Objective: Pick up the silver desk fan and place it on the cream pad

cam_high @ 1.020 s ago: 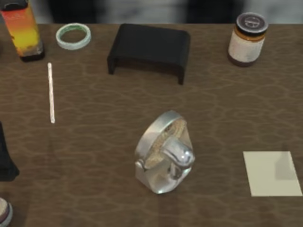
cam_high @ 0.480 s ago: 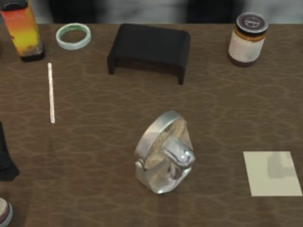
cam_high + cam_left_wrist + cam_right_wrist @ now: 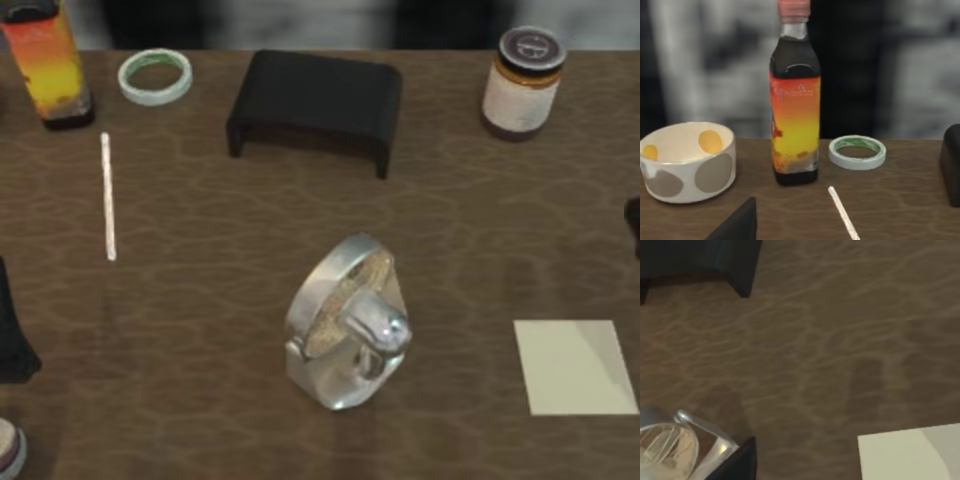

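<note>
The silver desk fan (image 3: pixel 345 325) stands on the brown table a little right of centre, its chrome ring tilted and its motor housing towards the front. The cream pad (image 3: pixel 575 365) lies flat at the front right. My right gripper (image 3: pixel 633 215) just shows at the right edge, behind the pad and well clear of the fan. In the right wrist view one dark fingertip (image 3: pixel 740 462) sits beside the fan (image 3: pixel 670 450), with the cream pad (image 3: pixel 910 455) off to the other side; the gripper is open and holds nothing. My left gripper (image 3: pixel 12 335) is parked at the left edge, open.
A black arched stand (image 3: pixel 315 105) sits behind the fan. At the back are a jar (image 3: pixel 523 82), a pale green-white ring (image 3: pixel 155 76) and a sauce bottle (image 3: pixel 48 65). A white stick (image 3: pixel 107 195) lies at the left. A spotted bowl (image 3: pixel 687 160) stands near the bottle.
The right arm has come into view at the right edge, and its shadow has slid across the cream pad. The fan and the left arm have not moved.
</note>
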Controlling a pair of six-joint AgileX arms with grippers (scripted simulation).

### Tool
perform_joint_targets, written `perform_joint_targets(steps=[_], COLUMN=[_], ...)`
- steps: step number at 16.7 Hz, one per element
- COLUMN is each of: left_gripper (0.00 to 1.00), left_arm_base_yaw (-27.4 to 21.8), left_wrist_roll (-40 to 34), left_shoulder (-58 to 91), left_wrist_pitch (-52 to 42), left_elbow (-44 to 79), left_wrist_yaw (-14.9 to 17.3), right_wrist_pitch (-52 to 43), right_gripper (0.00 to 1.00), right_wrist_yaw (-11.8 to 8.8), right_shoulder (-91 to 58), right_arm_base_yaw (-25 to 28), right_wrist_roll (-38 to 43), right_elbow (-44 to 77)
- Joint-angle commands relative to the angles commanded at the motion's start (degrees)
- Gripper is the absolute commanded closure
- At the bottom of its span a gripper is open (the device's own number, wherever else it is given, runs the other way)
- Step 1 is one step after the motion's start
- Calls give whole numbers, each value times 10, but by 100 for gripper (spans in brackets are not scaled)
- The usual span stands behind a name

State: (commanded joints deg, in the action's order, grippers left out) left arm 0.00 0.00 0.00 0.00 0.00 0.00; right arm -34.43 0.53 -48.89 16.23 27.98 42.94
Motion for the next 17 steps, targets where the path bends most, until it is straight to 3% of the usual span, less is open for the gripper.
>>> perform_joint_targets(steps=[11,17], left_gripper=[0,0], left_arm_base_yaw=[0,0], left_wrist_roll=[0,0], left_shoulder=[0,0], left_wrist_pitch=[0,0], left_elbow=[0,0], left_wrist_yaw=[0,0], right_wrist_pitch=[-353,-502], right_gripper=[0,0], right_wrist_yaw=[-2,-3], right_shoulder=[-521,-740], right_arm_base_yaw=[187,261], right_wrist_roll=[377,535], right_elbow=[583,809])
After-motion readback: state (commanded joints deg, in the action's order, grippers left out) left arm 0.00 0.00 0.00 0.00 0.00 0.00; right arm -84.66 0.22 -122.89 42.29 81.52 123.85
